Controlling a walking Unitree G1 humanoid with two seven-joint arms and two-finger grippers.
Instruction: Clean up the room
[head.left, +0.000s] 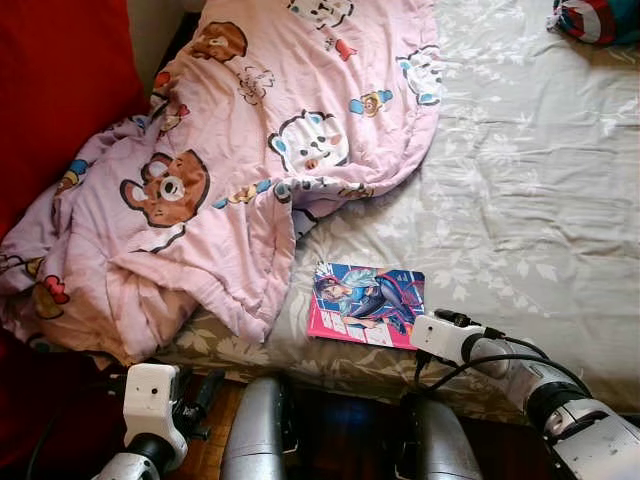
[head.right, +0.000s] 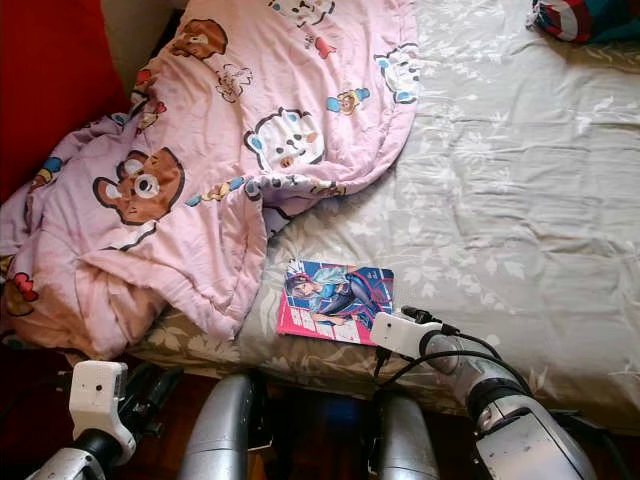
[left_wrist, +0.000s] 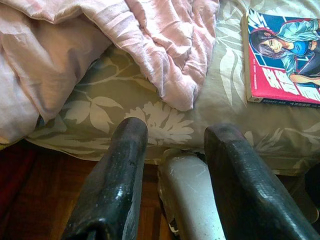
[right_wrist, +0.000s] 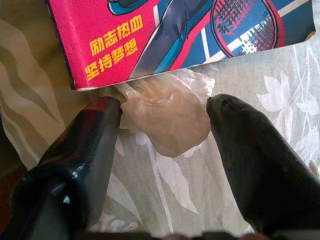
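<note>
Soft daylight on bed (head.left: 520, 200); floor dim; wrist views slightly blurred.

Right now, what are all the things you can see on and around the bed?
blanket: one, pink with cartoon bears, bunched on the bed's left side
book: one, pink and blue cover, flat near the bed's front edge
wrapper: one, clear and crumpled, on the sheet beside the book
bedsheet: one, grey-green with leaf print, covering the bed
bundle: one, red and blue, far right corner
floor: dark wood, beneath the bed edge
left gripper: jaws open, low by the bed edge
right gripper: jaws open around the wrapper
</note>
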